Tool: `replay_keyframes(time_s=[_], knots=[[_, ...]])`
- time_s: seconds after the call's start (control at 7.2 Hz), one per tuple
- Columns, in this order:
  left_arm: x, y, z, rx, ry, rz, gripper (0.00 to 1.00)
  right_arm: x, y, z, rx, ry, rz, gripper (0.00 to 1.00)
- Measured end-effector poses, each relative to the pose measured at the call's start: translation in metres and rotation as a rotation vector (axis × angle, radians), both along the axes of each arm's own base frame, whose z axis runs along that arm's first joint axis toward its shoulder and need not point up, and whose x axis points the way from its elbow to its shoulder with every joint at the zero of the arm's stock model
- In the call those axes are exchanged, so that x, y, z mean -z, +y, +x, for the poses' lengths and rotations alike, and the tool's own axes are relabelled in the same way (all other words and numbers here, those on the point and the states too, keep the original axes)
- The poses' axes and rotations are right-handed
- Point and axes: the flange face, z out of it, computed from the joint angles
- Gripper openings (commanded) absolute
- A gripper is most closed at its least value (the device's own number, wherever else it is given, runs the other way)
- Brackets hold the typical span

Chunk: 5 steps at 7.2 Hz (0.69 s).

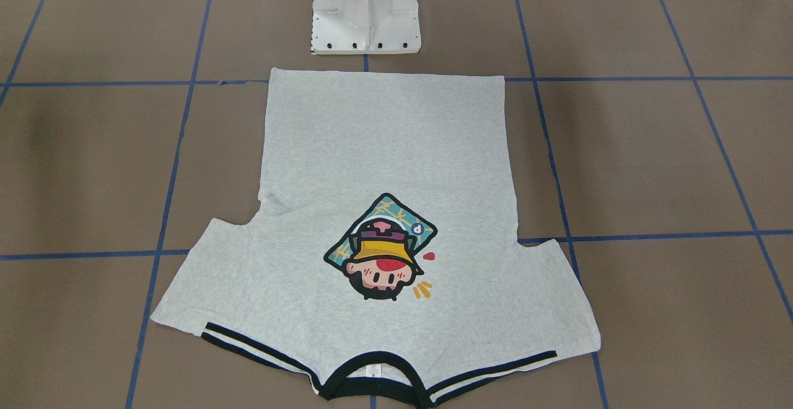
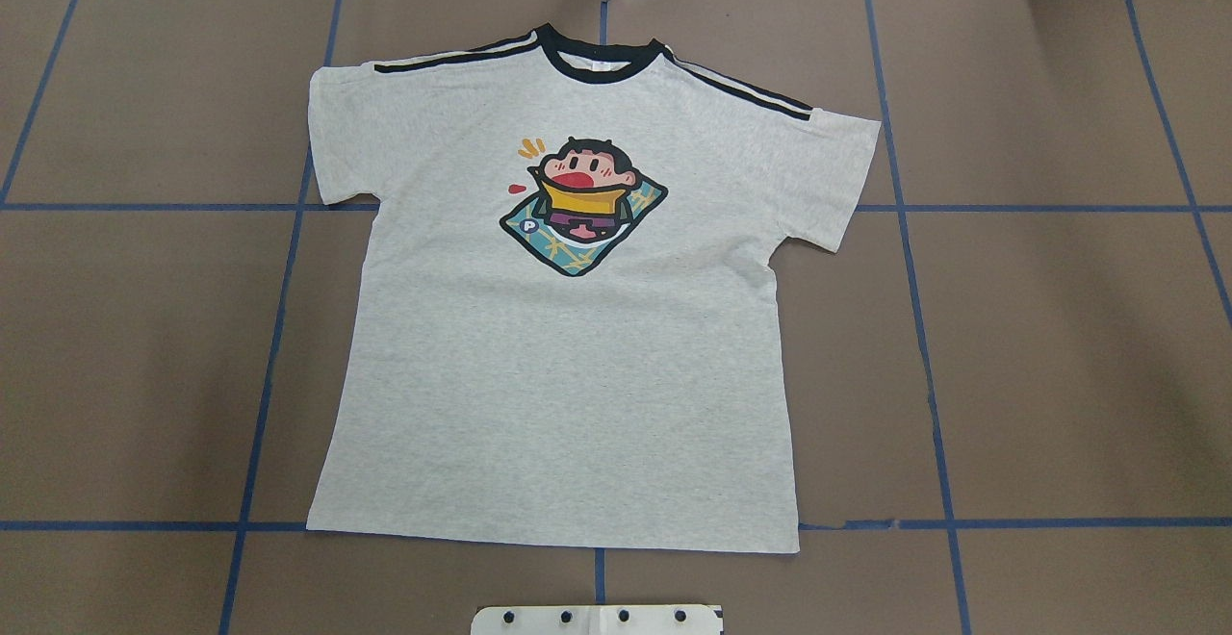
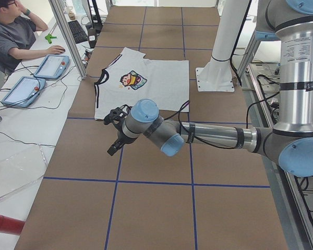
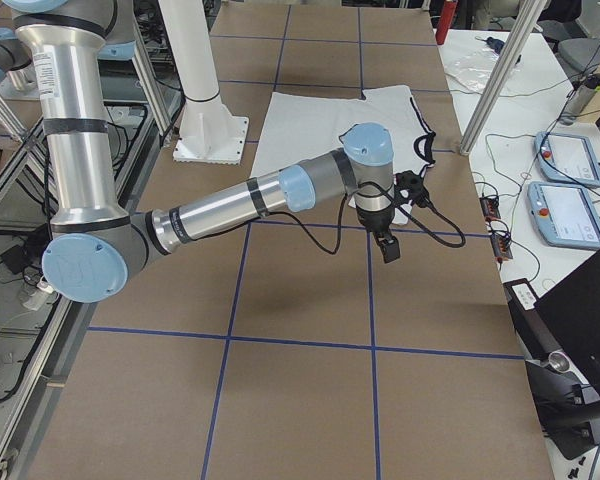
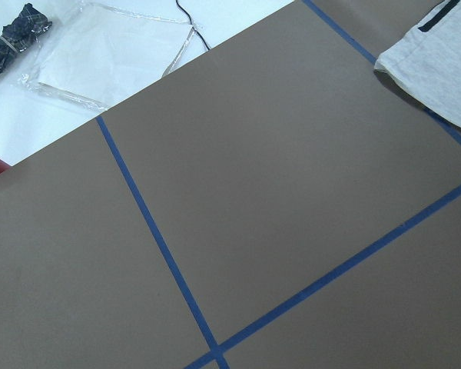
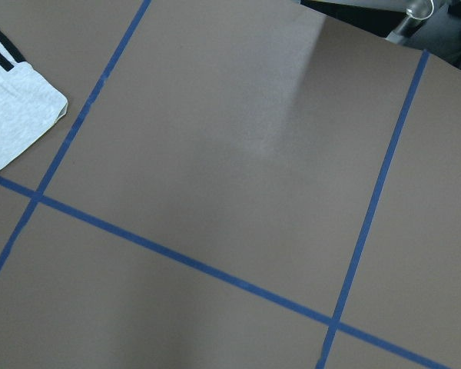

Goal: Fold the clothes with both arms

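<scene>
brown taped table (image 2: pixel 1059 327) carries one grey t-shirt (image 2: pixel 568 375), flat, print up, centred. one left gripper (image 3: pixel 113 148) and one right gripper (image 4: pixel 389 250) hover either side, apparently holding nothing; jaw spread cannot be told.

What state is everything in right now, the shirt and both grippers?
T-shirt: spread flat, print up, sleeves out, unfolded.
Left gripper: above bare table, off the T-shirt; open or shut cannot be told.
Right gripper: above bare table, off the T-shirt; open or shut cannot be told.
</scene>
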Motion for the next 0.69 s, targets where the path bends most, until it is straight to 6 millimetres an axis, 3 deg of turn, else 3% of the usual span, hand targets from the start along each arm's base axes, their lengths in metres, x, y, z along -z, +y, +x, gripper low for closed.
replay_keyframes(time_s=[0.14,0.28,0.69], knots=[[-0.001,-0.007,0.000,0.001,-0.002,0.002,1.00,-0.010,-0.020,-0.010,-0.025,-0.019,0.015,1.00],[-0.002,-0.009,0.000,0.002,-0.002,0.002,1.00,-0.006,-0.048,-0.038,-0.061,-0.059,0.001,1.00],[-0.005,-0.005,0.000,0.002,-0.002,0.021,1.00,0.035,-0.120,-0.194,-0.174,-0.257,-0.065,1.00]])
